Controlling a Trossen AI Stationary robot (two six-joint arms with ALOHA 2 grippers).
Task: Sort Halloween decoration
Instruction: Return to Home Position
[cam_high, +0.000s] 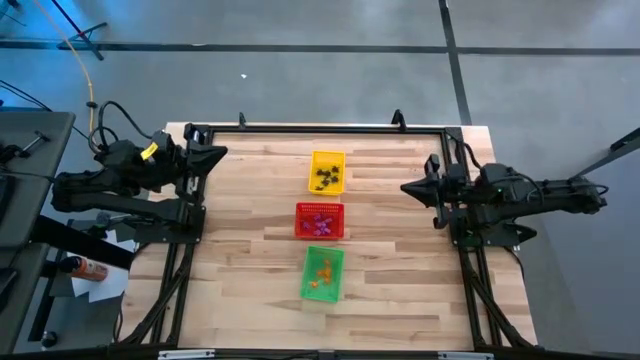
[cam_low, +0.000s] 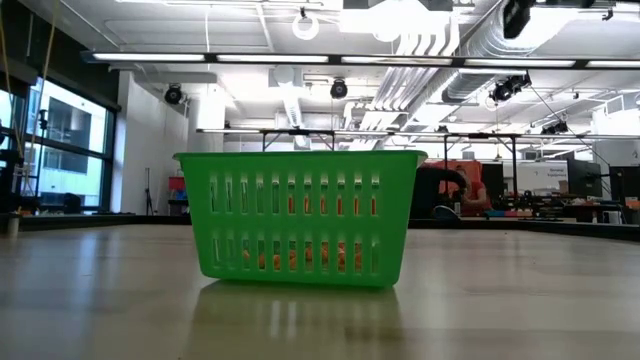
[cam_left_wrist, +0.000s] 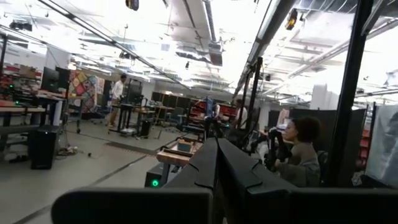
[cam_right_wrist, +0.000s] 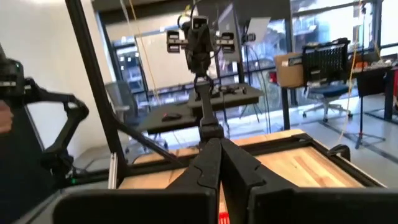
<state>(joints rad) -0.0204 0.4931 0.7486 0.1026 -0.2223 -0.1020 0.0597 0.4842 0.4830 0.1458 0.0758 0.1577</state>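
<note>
The left arm is folded at the tabletop's (cam_high: 240, 220) left edge, its forearm roughly level. The left end effector (cam_high: 220, 153) points inward across the wood towards the row of baskets and hangs over the tabletop's edge, well apart from them. In the left wrist view its two dark fingers (cam_left_wrist: 202, 165) press together into a single wedge with no gap showing, and nothing is held between them.

The right arm mirrors this pose at the right edge, stretched low along its mount. The right end effector (cam_high: 406, 187) points inward at about the level of the gap between the yellow and red baskets, well apart from both. In the right wrist view its fingers (cam_right_wrist: 208, 165) also meet in a closed point and hold nothing.

Three mesh baskets stand in a line down the middle of the tabletop, near one another but not touching. The yellow basket (cam_high: 314, 158) is at the top of the high view and holds a cluster of black trinkets (cam_high: 328, 179). The red basket (cam_high: 303, 221) is in the middle and holds purple-pink trinkets (cam_high: 320, 227). The green basket (cam_high: 334, 258) is at the bottom and holds orange trinkets (cam_high: 320, 275) scattered around its middle. In the low view, the green basket stands upright on the wood, with orange shapes showing through the slots near its floor.

A person (cam_left_wrist: 298, 155) sits in the room beyond, seen in the left wrist view.
</note>
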